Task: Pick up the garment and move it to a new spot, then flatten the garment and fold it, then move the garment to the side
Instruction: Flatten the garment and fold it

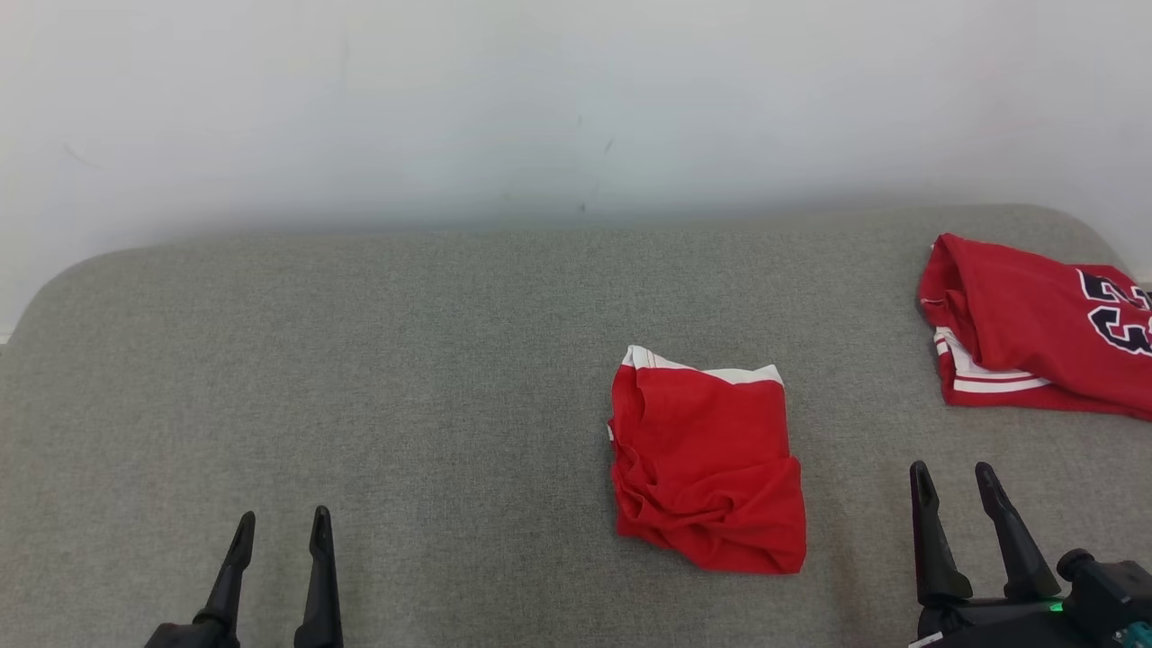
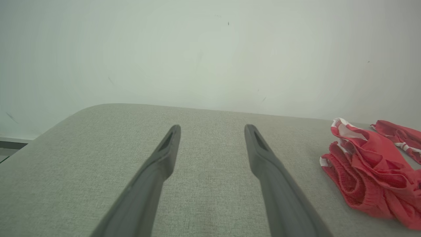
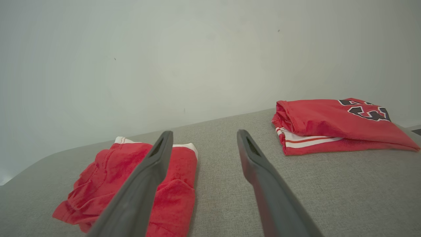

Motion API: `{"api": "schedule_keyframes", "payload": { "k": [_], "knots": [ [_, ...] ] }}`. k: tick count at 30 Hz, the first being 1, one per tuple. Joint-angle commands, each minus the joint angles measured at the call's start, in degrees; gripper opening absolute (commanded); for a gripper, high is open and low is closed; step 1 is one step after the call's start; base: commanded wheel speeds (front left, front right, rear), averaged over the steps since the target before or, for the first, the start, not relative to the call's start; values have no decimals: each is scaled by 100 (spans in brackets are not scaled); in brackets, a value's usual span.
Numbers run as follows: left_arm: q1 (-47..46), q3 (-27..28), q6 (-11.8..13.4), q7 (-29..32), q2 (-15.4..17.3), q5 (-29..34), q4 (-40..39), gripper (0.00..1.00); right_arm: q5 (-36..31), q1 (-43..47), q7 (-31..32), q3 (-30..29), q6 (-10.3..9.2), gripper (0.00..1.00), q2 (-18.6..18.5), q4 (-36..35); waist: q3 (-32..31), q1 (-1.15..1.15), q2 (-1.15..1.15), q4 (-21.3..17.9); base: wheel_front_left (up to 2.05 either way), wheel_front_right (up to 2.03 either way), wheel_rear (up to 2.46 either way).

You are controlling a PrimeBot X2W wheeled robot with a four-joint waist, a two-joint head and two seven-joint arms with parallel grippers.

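I am holding both pincers low over the grey bench (image 1: 360,360). The red garment (image 1: 706,468) is lying on it as a small, roughly folded rectangle, with a white band running along its far edge and wrinkles bunching at its near edge.

My left pincer (image 1: 284,515) is hanging well to the left of the garment and a little nearer to me. Its two dark fingers are standing spread apart, pinching nothing, with bare bench cloth showing between them.

My right pincer (image 1: 951,468) is sitting near the garment's right side, level with its near half. It is likewise spread wide and empty, and a strip of bench is showing between it and the cloth.

A red jersey (image 1: 1035,333) with dark numerals and white-striped trim is lying folded beyond and to the right of the garment, well apart from it. A pale wall (image 1: 540,108) is rising behind the garment, past the bench's far edge.
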Motion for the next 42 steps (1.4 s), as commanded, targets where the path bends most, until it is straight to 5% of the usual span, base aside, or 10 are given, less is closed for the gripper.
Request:
{"api": "schedule_keyframes", "payload": {
  "k": [1, 14, 16, 18, 32, 42],
  "knots": [
    [73, 19, 9, -15, -5, 54, -46, 100, -61, 66, -21, -35, -18, 100, 33, -37, -28, 0, 0, -5, 0, 0, 0],
    [284, -13, 8, -15, 68, 92, -254, 100, -127, 132, -20, -80, -18, 100, 40, 4, -154, 0, 0, 133, 0, 0, 0],
    [282, -30, 8, -15, 68, 76, -254, 100, -108, 38, -21, 10, -18, 25, -42, 110, -146, 0, 0, 179, 0, 0, 0],
    [245, -91, 8, -15, 62, 70, -243, 100, -80, -111, -21, 89, -18, 0, -118, 284, -126, 0, 0, 249, 0, 0, 0],
    [-127, -481, 8, -15, 35, -3, -109, 100, -2, -1946, 18, 627, -18, 0, -425, 2588, 284, 0, 0, 919, 0, 0, 0],
    [-403, -574, 8, -15, 23, -69, -34, 100, -162, -2974, -18, 538, -18, 0, -289, 4055, 591, 0, 0, 1204, 0, 0, 0]
  ]
}}
